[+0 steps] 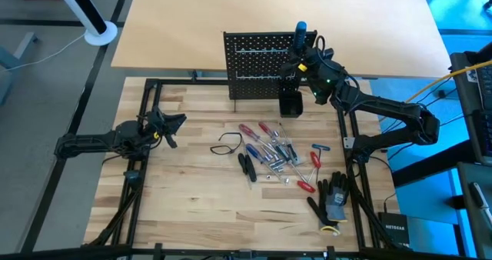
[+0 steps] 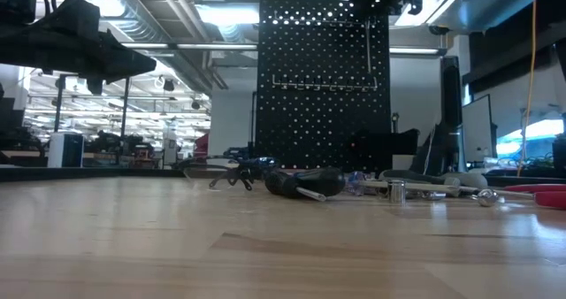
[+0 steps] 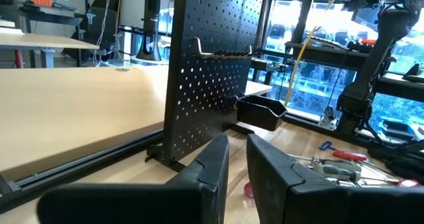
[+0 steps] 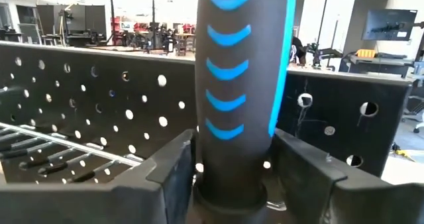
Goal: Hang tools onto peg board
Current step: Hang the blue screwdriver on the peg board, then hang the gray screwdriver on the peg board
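1. Currently, a screwdriver with a black and blue handle stands upright at the top right corner of the peg board, which stands upright near the far edge of the worktop.
2. The right gripper is at that same corner. Its jaws stand on either side of the handle, with a narrow gap visible on each side in the right wrist view; they are parted and not clamped on it.
3. A horizontal wire rack runs across the face of the peg board.
4. A small black cup sits at the foot of the peg board, on its right side.
5. The remaining tools lie in a loose pile at the centre of the worktop.
6. Black gloves lie near the right edge of the worktop.
7. The left gripper waits near the left edge of the worktop, holding nothing, its jaws nearly together with a slim gap.
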